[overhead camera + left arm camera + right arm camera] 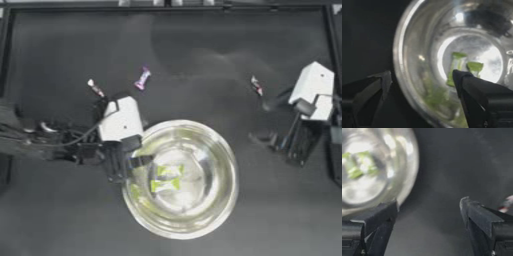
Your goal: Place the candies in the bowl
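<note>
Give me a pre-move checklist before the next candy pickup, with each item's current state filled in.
1. Left claw empty, jaws open at the bowl rim: ok.
2. Two yellow-green candies lying inside the bowl: ok.
3. Purple-pink candy in the open on the table, free to approach: ok.
4. White-and-red candy near the left arm, unobstructed: ok.
5. Second white-and-red candy close to the right claw, jaws open: ok.
6. All five candies in the bowl: not ok, three remain outside.

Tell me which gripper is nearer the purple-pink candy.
Left. The left gripper sits at the bowl's rim, below the purple-pink candy; the right gripper is far across the table to its right.
</note>
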Motion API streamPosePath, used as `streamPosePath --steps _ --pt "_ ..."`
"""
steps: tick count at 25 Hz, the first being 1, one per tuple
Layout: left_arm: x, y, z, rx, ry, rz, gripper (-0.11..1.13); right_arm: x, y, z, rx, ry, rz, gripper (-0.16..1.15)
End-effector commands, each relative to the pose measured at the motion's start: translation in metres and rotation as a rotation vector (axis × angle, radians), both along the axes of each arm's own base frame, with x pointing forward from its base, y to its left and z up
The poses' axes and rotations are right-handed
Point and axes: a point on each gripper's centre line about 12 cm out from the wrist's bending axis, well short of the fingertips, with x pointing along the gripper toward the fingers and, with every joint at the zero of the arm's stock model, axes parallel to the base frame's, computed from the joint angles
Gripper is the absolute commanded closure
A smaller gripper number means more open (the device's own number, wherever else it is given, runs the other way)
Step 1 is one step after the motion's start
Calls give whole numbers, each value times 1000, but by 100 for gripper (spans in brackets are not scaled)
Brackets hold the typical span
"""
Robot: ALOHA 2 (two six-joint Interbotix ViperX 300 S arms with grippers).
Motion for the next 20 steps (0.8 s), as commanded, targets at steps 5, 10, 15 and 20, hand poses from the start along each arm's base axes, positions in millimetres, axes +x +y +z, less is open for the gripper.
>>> streamPosePath --steps 5,10,15,20 --pt "-39 10 40 19 -109 20 0 -13 -37 5 -8 9 -107 -3" --pt "-56 11 36 21 -107 23 0 -20 -68 -3 24 40 -162 -3" --pt "-65 14 30 17 -96 36 0 -15 -91 -20 83 85 -183 -3" --pt "-67 14 28 19 -90 37 0 -5 -110 -39 110 165 -194 -3"
